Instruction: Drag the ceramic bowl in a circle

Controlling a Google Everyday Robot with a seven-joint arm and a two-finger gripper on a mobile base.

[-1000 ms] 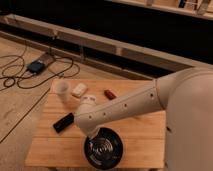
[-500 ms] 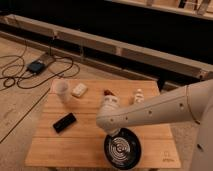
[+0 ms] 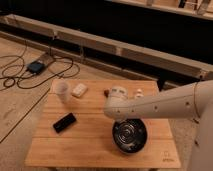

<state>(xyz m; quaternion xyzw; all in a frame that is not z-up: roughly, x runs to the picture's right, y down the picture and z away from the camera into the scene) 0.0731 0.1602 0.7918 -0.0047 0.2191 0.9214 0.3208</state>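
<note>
White casing hides most of the gripper [image 3: 119, 117], which sits at the end of the arm [image 3: 165, 105], low over the 10 o'clock rim of the ceramic bowl [image 3: 129, 136]. It is clenched on that rim. The glossy black bowl now lies at about 4 o'clock on the wooden table [image 3: 90, 146], taking the far edge as 12. A second ago it was near 6 o'clock by the front edge, and half a second ago near 5, so it has slid right and then away from the front while the arm swung with it. That curved path looks like the opening arc of a counter-clockwise circle, with most of the loop probably left to trace. Everything else has stayed put: the black slab [image 3: 65, 122] at 8 o'clock, the translucent cup [image 3: 62, 91] at 10, a small white packet [image 3: 79, 90] just beside it, and a little white bottle [image 3: 139, 93] near 1 o'clock. On the floor beyond, at 10 o'clock, cables [image 3: 15, 75] run to a dark device [image 3: 36, 66]. As for writing, a small mark [image 3: 170, 159] sits at the table's 5 o'clock corner, too faint to read, and no brand or label can be made out elsewhere.
</note>
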